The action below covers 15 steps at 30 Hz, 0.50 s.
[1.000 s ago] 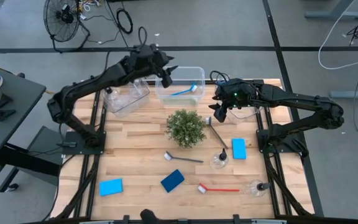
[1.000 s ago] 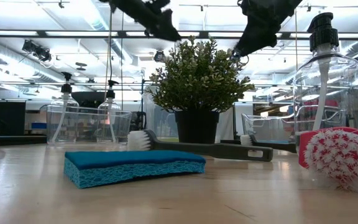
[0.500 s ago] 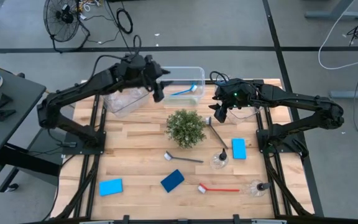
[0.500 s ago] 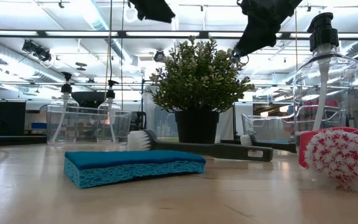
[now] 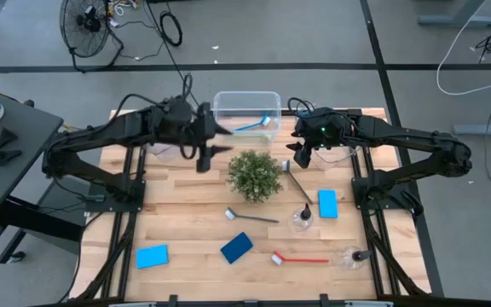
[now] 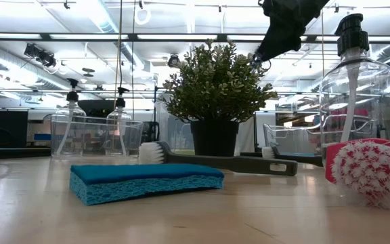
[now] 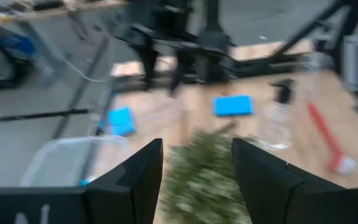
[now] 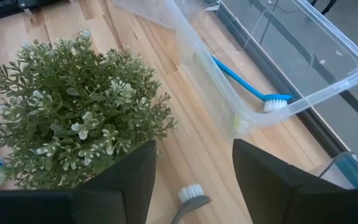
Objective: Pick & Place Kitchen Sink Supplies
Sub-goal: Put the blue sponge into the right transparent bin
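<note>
My left gripper (image 5: 218, 141) hangs open and empty above the table, just left of the green plant (image 5: 254, 175); its fingers (image 7: 135, 180) have nothing between them. My right gripper (image 5: 299, 156) waits open and empty right of the plant, above the head of a dark grey brush (image 8: 191, 196). A blue brush (image 5: 255, 125) lies in the far clear bin (image 5: 225, 99). On the table lie a second grey brush (image 5: 251, 217), a red brush (image 5: 301, 258), blue sponges (image 5: 327, 203) (image 5: 152, 256) (image 5: 236, 247) and two clear bottles (image 5: 301, 222) (image 5: 352, 256).
A second clear bin (image 5: 164, 147) with bottles (image 6: 119, 112) stands at the far left, partly under my left arm. The plant in its dark pot (image 6: 215, 137) stands mid-table between the two grippers. A blue sponge lies at the near left (image 5: 177, 213).
My left gripper has drawn back from above the far clear bin, going toward the table's near edge and a little left, and now hangs left of the plant. It has tipped up toward level and left the low view. Its fingers stay open.
</note>
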Tool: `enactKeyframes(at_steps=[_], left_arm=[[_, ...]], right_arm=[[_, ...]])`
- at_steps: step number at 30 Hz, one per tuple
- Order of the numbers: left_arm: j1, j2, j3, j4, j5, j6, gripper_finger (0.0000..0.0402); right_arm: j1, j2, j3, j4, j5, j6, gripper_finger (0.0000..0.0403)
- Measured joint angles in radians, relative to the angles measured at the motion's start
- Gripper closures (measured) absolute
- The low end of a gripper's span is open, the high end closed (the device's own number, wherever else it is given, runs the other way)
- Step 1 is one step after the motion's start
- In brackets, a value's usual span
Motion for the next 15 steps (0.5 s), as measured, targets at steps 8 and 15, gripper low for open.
enactKeyframes(at_steps=[8, 15], left_arm=[[-0.11, 0.001, 0.0, -0.292, 0.072, -0.024, 0.0204], [-0.185, 0.002, 0.0, -0.566, 0.079, -0.109, 0.0204]], right_arm=[[0.0, 0.0, 0.0, 0.0, -0.085, -0.008, 0.019], [0.0, 0.0, 0.0, 0.001, -0.095, 0.048, 0.019]])
